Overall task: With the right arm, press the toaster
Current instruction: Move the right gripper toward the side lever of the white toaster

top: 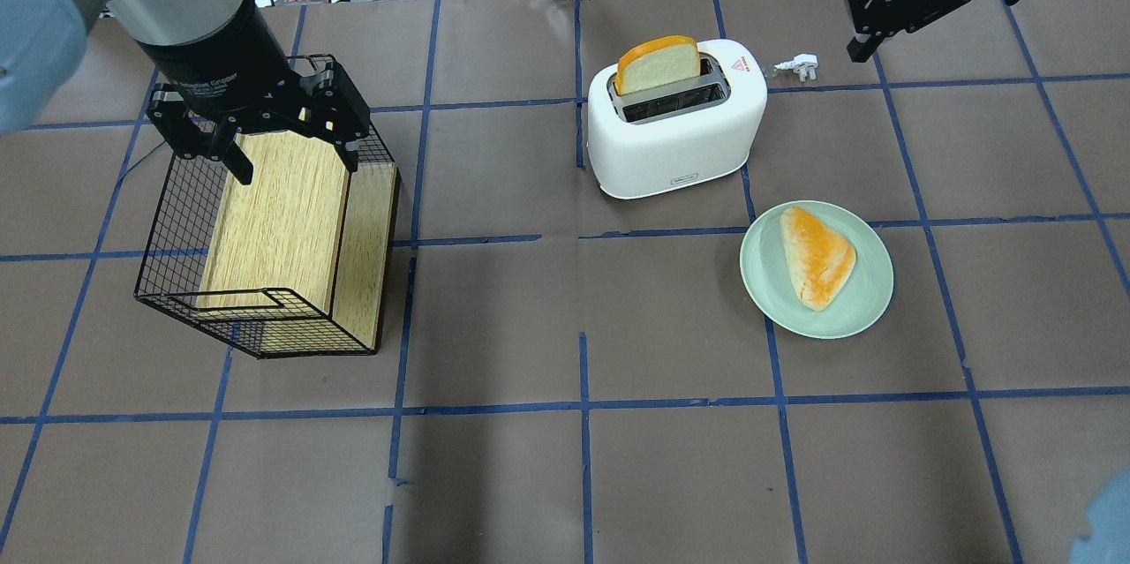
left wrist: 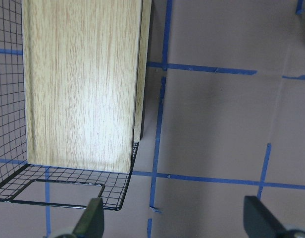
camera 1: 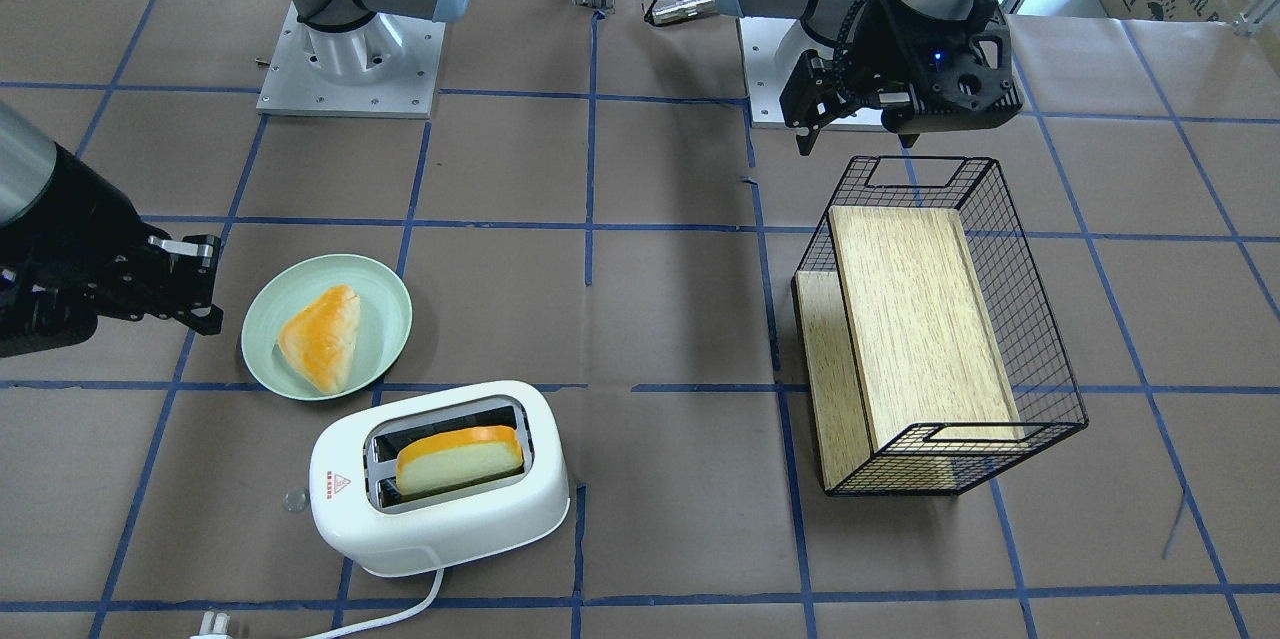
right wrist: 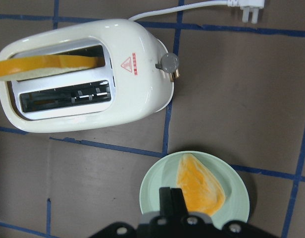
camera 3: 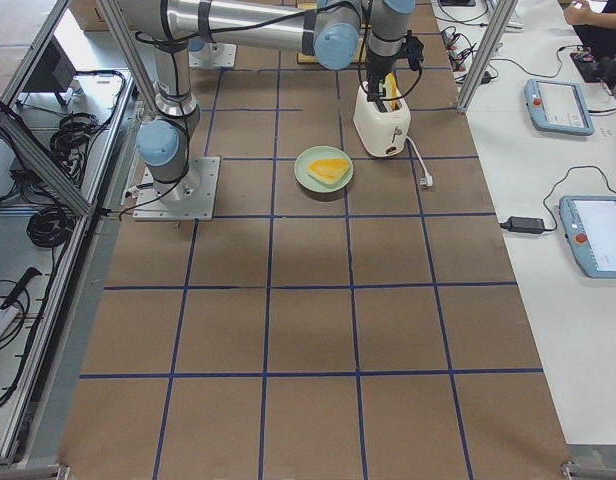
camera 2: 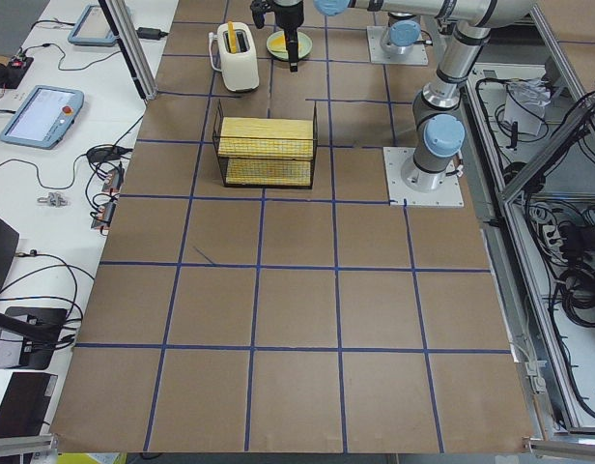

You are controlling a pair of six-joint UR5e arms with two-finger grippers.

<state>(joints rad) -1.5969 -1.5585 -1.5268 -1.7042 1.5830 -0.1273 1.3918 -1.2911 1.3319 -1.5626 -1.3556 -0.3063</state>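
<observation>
The white toaster [camera 1: 440,519] stands near the table's operator-side edge, with an orange-crusted bread slice [camera 1: 460,459] upright in one slot and the other slot empty. It also shows in the overhead view [top: 680,140] and the right wrist view [right wrist: 142,94]. Its small knob [right wrist: 169,63] sticks out from the end with the red triangle sticker. My right gripper [camera 1: 210,284] hovers raised, to the side of the toaster's knob end and apart from it. In the right wrist view its fingers [right wrist: 171,201] are pressed together, empty, over the plate. My left gripper [top: 291,160] is open and empty over the wire basket.
A pale green plate [camera 1: 390,309] with a triangular bread piece [camera 1: 320,334] lies beside the toaster. A black wire basket [top: 168,282] holding a wooden board [top: 282,220] stands on my left side. The toaster's white cord and plug [top: 797,65] lie beside its knob end.
</observation>
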